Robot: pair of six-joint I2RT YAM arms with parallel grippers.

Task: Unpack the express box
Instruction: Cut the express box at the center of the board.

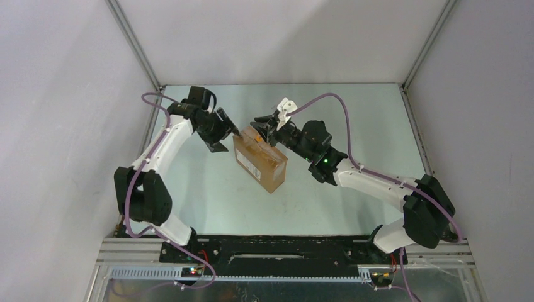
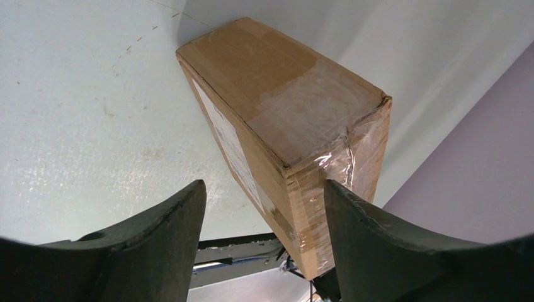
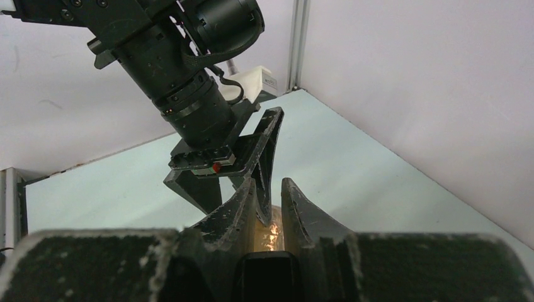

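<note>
With the box (image 1: 260,160) standing on edge mid-desk (image 1: 352,119), we should centre the open left gripper (image 1: 228,139) astride its taped end and squeeze gently — the right gripper (image 3: 269,192) sits closed at its top, hold unclear.

Both arms as I see them from my remote station. The left arm reaches forward and inward, and the left tool (image 1: 228,138) has its fingers spread wide. The right arm mirrors it, and the right tool (image 3: 272,189) has its fingers drawn nearly together. The tools face each other closely.
</note>
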